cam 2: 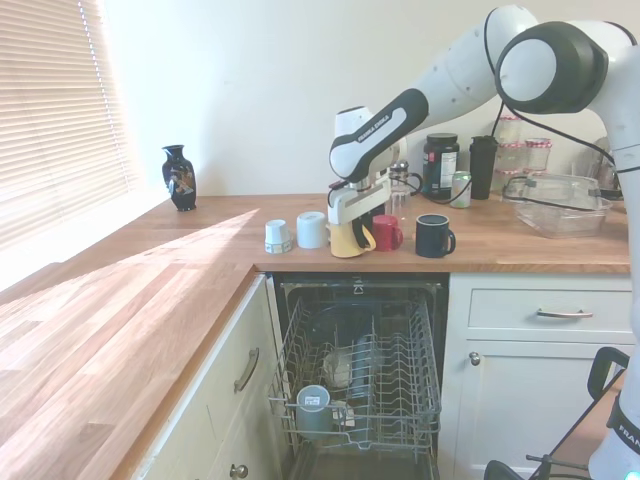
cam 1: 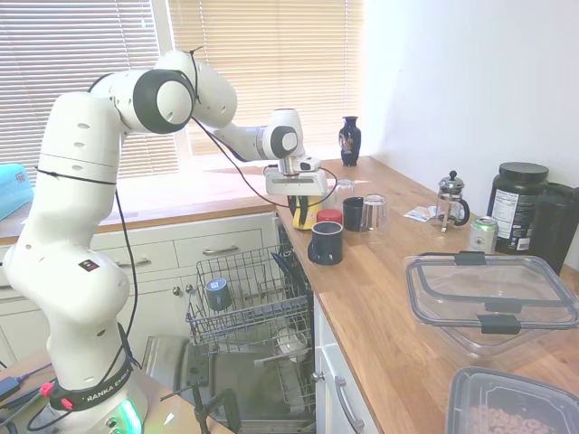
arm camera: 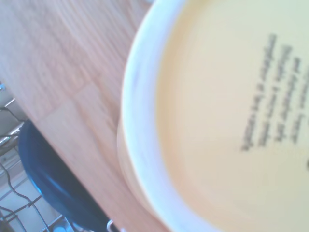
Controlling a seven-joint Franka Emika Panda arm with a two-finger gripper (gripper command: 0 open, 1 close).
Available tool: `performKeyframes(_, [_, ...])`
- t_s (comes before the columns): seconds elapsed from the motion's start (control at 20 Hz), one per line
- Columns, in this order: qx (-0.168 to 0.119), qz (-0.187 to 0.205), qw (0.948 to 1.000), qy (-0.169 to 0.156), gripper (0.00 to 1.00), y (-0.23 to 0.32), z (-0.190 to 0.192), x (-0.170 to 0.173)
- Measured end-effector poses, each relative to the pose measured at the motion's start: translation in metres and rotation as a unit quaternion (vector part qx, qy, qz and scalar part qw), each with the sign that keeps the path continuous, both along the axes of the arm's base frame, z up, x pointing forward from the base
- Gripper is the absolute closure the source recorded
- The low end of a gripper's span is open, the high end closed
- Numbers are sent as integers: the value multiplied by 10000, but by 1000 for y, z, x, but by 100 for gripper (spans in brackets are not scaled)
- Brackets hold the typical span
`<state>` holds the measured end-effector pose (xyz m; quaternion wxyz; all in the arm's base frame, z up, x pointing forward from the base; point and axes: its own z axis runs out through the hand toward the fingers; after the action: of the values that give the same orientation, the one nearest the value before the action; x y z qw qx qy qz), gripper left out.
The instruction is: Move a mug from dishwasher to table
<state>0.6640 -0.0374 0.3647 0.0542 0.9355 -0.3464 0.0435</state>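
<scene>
While gripper (cam 2: 352,222) grips it, mug (cam 2: 347,240) on table (cam 2: 200,250); dishwasher (cam 2: 360,380) open

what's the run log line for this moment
yellow mug on worktop edge | gripper at mug | jaws state unclear | dishwasher open

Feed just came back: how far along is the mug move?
The yellow mug is already out of the dishwasher and sits upside down on the table, near its front edge, beside a red mug. The gripper is right over it; whether it has let go isn't clear. Release and retreat appear to remain.
</scene>
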Motion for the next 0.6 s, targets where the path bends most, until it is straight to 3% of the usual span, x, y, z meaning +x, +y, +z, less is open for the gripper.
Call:
performKeyframes(0.25, [17, -17, 10000, 17, 100, -5, -7, 12])
performKeyframes(0.3, [44, -47, 10000, 36, 0, -6, -7, 13])
performKeyframes(0.6, [199, -228, 9994, 182, 0, -12, -7, 14])
